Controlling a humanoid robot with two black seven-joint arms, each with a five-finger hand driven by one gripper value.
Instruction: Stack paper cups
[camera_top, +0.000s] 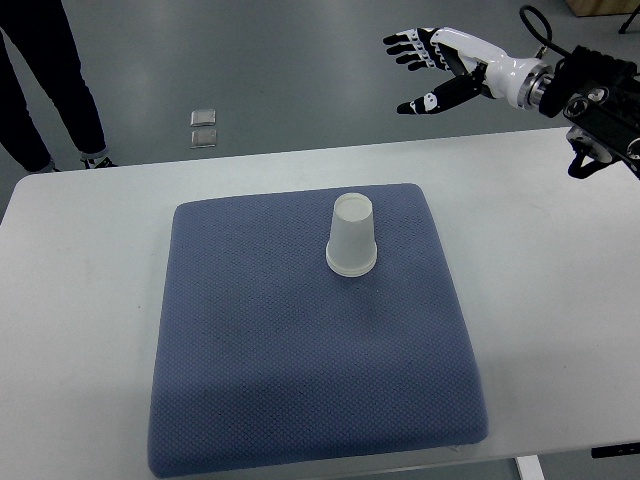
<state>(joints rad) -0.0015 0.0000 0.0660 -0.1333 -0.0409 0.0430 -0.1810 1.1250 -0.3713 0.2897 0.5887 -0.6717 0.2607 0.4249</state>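
So there's one paper cup (352, 236) sitting upside down on a blue cushion pad (300, 400), up toward the pad's far edge and a bit right of centre. Can't tell from this angle whether it's a single cup or a couple already nested (the rim at the bottom looks like one ring to me, but that's a guess).

The right hand (432, 68) is up in the air past the far edge of the white bench (560, 250), well apart from the cup. Its fingers (405, 42) are spread wide and holding nothing, thumb hanging below them. Left arm isn't visible at all.

A person's legs (45, 80) show at the top left, standing on the grey floor, plus two small metal floor plates (204, 127) nearby.

My read: this is either between cups or after the last one, since there's no second cup anywhere on the pad to stack. If more stacking is coming, the hand would need to find another cup out of view, then come down over the inverted one fairly straight so it doesn't knock it over (paper cups tip easily on a soft pad).
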